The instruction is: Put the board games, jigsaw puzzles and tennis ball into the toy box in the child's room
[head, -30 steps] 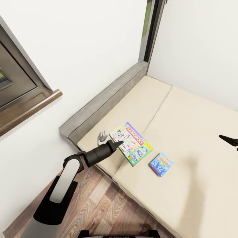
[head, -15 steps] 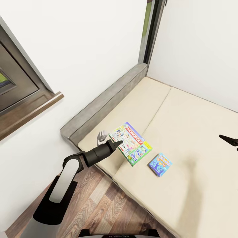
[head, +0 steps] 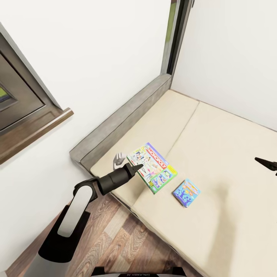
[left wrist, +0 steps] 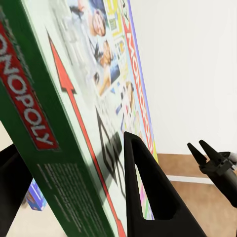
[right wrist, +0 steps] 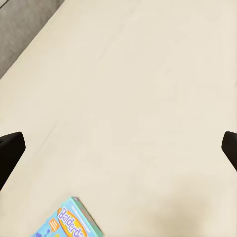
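Observation:
My left gripper (head: 134, 168) is shut on the edge of the white-green Monopoly board game (head: 154, 167), which sits tilted over the bed (head: 215, 130) near its front-left corner. In the left wrist view the box (left wrist: 74, 98) is clamped between the two dark fingers (left wrist: 143, 187). A smaller blue board game (head: 186, 192) lies flat on the mattress just right of it, and its corner (right wrist: 69, 222) appears in the right wrist view. My right gripper (head: 266, 163) hovers open over the mattress at the right, apart from both boxes.
A grey padded bed frame (head: 123, 119) runs along the white wall. A brown wooden window sill (head: 34, 129) juts out at the left. Wood floor (head: 123, 238) lies in front of the bed. The far mattress is bare.
The whole view has shifted very slightly. Both arms and both boxes keep their places.

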Available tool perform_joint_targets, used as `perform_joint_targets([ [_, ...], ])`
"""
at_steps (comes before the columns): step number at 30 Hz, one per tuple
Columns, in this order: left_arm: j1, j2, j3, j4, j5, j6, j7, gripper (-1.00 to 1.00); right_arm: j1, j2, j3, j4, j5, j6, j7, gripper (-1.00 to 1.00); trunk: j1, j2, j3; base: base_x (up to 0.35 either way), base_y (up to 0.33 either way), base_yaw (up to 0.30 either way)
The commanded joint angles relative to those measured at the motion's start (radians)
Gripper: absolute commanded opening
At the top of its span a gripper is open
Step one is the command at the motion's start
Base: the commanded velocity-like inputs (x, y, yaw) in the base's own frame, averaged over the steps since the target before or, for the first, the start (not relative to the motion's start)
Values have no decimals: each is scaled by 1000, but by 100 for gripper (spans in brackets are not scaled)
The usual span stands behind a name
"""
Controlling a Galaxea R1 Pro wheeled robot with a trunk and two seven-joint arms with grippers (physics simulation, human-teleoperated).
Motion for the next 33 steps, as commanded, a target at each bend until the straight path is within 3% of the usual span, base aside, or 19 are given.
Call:
perform_joint_targets([
  [1,0,0,1,-1,11,3,10,-100,0,0,-1,0,0,5,4,100,0,0,-1,87,0,-4],
  [8,1,0,4,1,11,4,10,-100,1,0,-1,-1,0,5,3,100,0,0,-1,33,0,-137],
  [29,1,-3,6,-1,19,5,8,-100,1,-1,-1,-1,0,5,3,100,0,0,-1,2,0,-270],
  [33,1,-3,5,-1,18,5,8,-100,1,-2,-1,-1,0,5,3,100,-15,28,12,0,0,-281],
])
